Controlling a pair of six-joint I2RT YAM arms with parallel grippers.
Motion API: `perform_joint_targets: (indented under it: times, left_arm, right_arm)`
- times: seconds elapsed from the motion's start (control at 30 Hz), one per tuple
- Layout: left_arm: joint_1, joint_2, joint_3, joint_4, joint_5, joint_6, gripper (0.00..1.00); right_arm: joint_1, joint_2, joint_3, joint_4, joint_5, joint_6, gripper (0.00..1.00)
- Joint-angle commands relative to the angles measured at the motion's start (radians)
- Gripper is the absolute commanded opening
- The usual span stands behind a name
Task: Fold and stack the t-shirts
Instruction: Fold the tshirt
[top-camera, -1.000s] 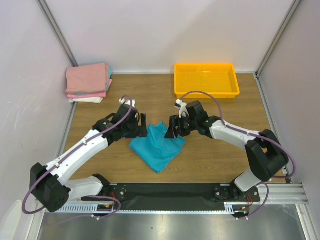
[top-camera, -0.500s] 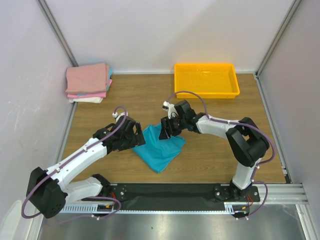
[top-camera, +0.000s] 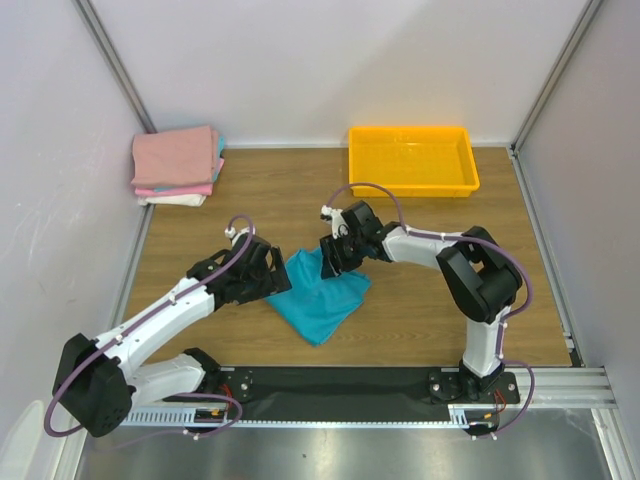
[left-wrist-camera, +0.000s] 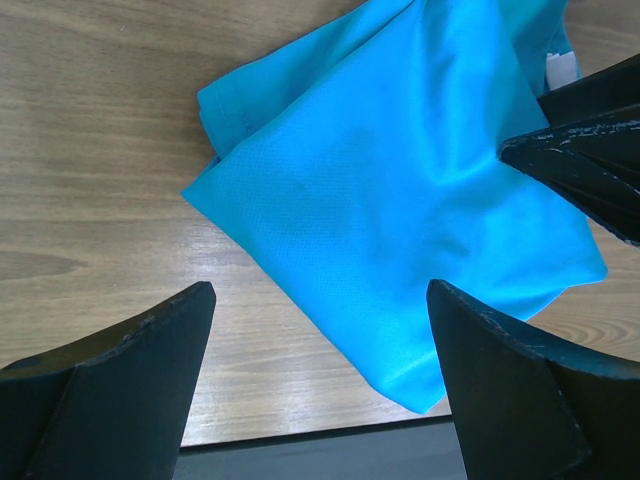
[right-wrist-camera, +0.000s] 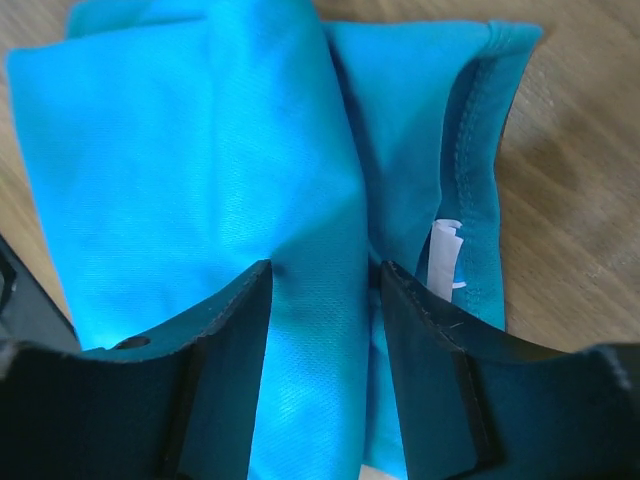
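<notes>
The teal t-shirt (top-camera: 318, 292) lies crumpled in a rough diamond at the middle of the bench (top-camera: 430, 310), its white neck label (right-wrist-camera: 445, 250) showing at the far edge. The right end effector (top-camera: 335, 262) is closing around a raised fold of it near the collar, while the left end effector (top-camera: 268, 272) hangs just above its left corner with fingers spread wide. The folded stack of pink and white tees (top-camera: 177, 162) sits in the far left corner, well apart from the yellow tray (top-camera: 412, 131) at the far right.
</notes>
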Motion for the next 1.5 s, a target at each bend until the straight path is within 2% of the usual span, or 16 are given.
perform_joint_targets:
  times: [0.0,0.07,0.1,0.2,0.7,0.93,1.13,1.33,1.47]
  left_arm:
    - [0.012,-0.021,-0.008,0.028,0.013,0.005,0.93]
    - [0.014,-0.024,-0.014,0.028,0.014,0.004,0.93]
    - [0.018,-0.024,-0.017,0.03,0.016,0.005,0.93]
    - [0.018,-0.026,-0.019,0.028,0.016,0.007,0.93]
    - [0.025,-0.009,-0.026,0.065,0.025,0.017,0.94]
    - [0.028,0.012,-0.028,0.079,0.031,0.025,0.94]
    - [0.028,0.032,-0.029,0.09,0.031,0.025,0.94]
    - [0.029,0.072,-0.026,0.122,0.039,0.039,0.94]
    - [0.031,0.111,-0.011,0.148,0.051,0.051,0.94]
  right_arm:
    - [0.014,0.012,0.04,-0.017,0.008,-0.027,0.49]
    - [0.022,0.012,0.042,-0.019,0.01,-0.028,0.4]
    - [0.022,0.012,0.048,-0.029,0.013,-0.031,0.27]
    - [0.025,-0.005,0.056,-0.049,0.024,-0.028,0.0]
    - [0.007,-0.238,0.08,-0.141,0.079,0.021,0.0]
    - [-0.042,-0.234,0.044,-0.111,0.08,0.036,0.0]
    - [-0.161,-0.179,-0.002,-0.028,0.015,0.077,0.0]
    - [-0.222,-0.084,0.001,0.03,-0.036,0.022,0.0]
    - [-0.248,-0.037,0.017,0.02,-0.016,-0.018,0.06]
